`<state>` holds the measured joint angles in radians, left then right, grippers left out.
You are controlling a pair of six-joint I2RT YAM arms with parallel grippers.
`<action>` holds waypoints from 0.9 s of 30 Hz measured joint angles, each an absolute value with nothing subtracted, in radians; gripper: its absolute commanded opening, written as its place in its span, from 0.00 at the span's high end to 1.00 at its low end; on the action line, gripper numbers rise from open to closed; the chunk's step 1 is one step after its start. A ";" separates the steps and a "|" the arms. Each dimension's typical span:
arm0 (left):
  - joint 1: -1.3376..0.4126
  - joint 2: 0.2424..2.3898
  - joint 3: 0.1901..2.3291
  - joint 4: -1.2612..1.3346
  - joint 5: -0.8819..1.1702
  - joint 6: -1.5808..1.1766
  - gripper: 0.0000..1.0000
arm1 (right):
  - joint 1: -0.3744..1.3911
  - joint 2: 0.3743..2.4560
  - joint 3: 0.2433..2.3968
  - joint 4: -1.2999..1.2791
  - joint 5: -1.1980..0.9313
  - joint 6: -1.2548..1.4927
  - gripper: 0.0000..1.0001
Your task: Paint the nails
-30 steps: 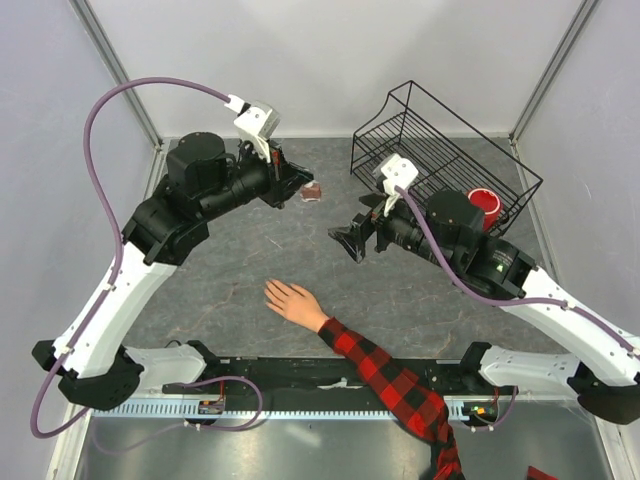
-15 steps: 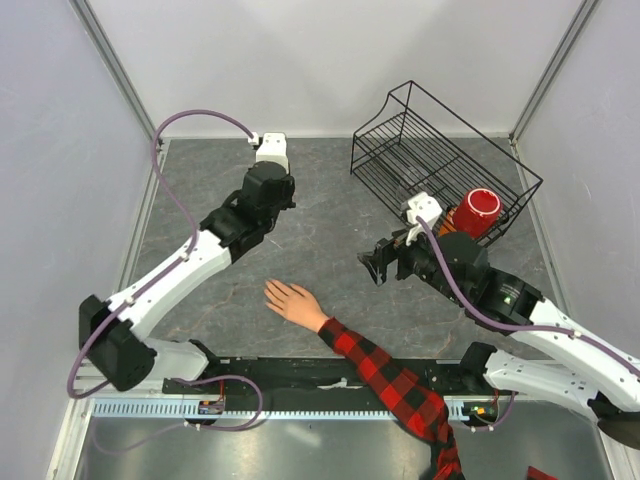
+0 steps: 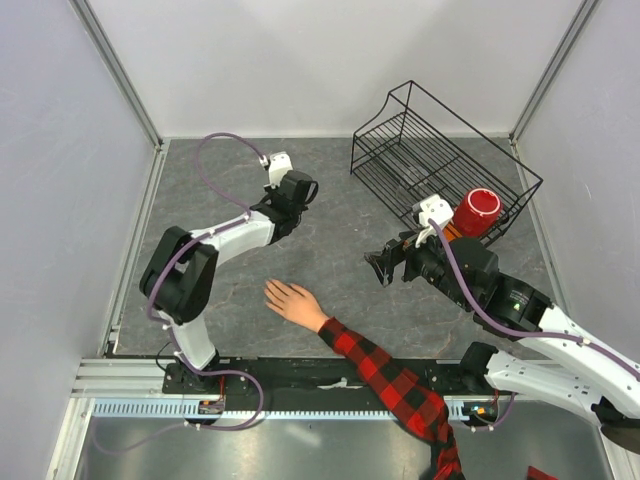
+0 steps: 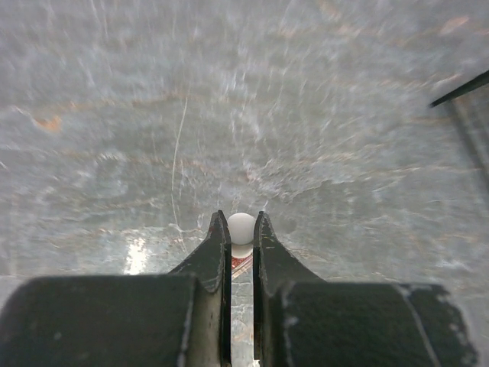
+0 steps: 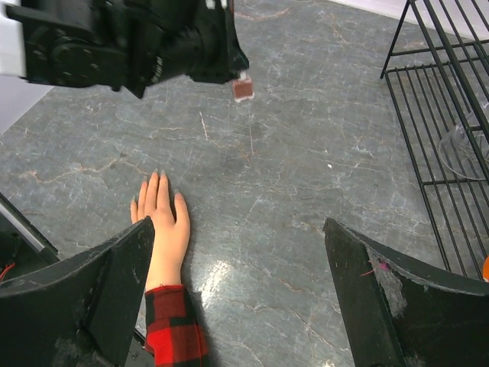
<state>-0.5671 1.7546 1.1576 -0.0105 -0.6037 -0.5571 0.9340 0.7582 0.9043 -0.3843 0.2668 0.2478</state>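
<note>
**Polish bottle lifted, cap on, nails waiting**

The left gripper (image 4: 241, 223), its 2 jaws drawn almost together, pinches the tiny dark red bottle (image 5: 243, 90) at its white-capped top. The bottle hangs clear of the table (image 3: 330, 235), well beyond the fingertips of the pale hand (image 5: 165, 222). The right gripper (image 5: 238, 229) hovers beyond that hand and to its right, jaws spread wide and holding nothing.

The hand lies flat, palm down, fingers a little apart. Its nails (image 5: 153, 178) are too small to show whether any carry colour.

This looks like the fetching stage, since no brush is out. Next the cap must come off, which probably needs the idle gripper to take 1 end while the other holds firm.

The hand is a smooth, matt, skin-coloured moulding. Its sleeve (image 5: 173, 330) is soft red-and-black plaid, the small squat bottle looks like glass, and the table is grey and veined like stone.
</note>
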 measured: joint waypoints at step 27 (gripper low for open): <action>-0.579 1.920 1.234 -0.104 -0.723 -0.739 0.67 | 0.934 0.760 0.873 -0.388 0.268 0.263 0.02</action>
<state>-0.5789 1.9202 1.2335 -0.1043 -0.7235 -0.7387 0.9340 0.7601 0.8730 -0.3878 0.2680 0.2626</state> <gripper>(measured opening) 0.218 0.982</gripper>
